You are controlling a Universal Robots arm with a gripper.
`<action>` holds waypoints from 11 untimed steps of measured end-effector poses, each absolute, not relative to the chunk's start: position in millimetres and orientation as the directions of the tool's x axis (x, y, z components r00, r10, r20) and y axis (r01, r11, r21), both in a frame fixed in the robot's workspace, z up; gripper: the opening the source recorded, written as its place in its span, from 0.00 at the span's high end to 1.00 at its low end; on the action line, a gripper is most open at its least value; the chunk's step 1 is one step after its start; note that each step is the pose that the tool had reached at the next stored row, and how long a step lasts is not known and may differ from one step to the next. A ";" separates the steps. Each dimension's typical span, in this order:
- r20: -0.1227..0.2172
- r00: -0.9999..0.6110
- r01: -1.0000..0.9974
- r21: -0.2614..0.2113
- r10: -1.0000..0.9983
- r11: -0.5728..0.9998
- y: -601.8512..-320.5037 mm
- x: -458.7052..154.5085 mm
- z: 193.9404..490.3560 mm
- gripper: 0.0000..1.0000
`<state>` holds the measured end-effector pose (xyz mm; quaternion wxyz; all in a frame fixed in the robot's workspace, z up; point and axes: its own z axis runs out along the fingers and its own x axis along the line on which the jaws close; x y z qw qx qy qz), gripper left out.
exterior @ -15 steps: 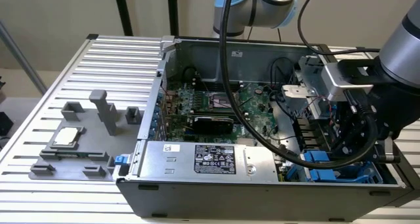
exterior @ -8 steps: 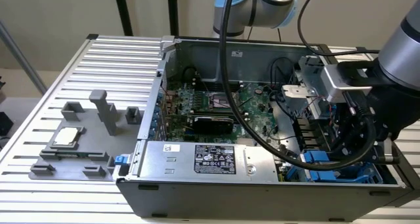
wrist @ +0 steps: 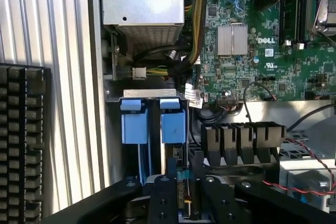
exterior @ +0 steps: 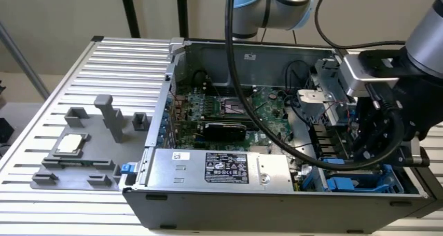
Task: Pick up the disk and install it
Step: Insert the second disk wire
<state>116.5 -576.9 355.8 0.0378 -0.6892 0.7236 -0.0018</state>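
Ribbed metal table (exterior: 41, 142); blue-framed disk (wrist: 173, 127)

1. The arm (exterior: 284, 8) comes in from the top of the exterior view, its silver-and-blue joint high at the back.
2. Its grey forearm (exterior: 426, 39) slants down at the exterior view's right.
3. The black wrist (exterior: 381, 127) points downward, cables looping off it.
4. The end effector (wrist: 181, 198) appears in the wrist view as black finger bodies set close together; its tips are hidden.
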 end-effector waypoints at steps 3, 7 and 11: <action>-0.054 -0.047 -0.997 -0.055 -0.997 0.050 -577.2 108.2 356.1 0.00; -0.055 -0.047 -0.997 -0.055 -0.997 0.050 -577.1 108.2 356.0 0.00; -0.055 -0.047 -0.997 -0.055 -0.997 0.050 -577.1 108.2 356.1 0.00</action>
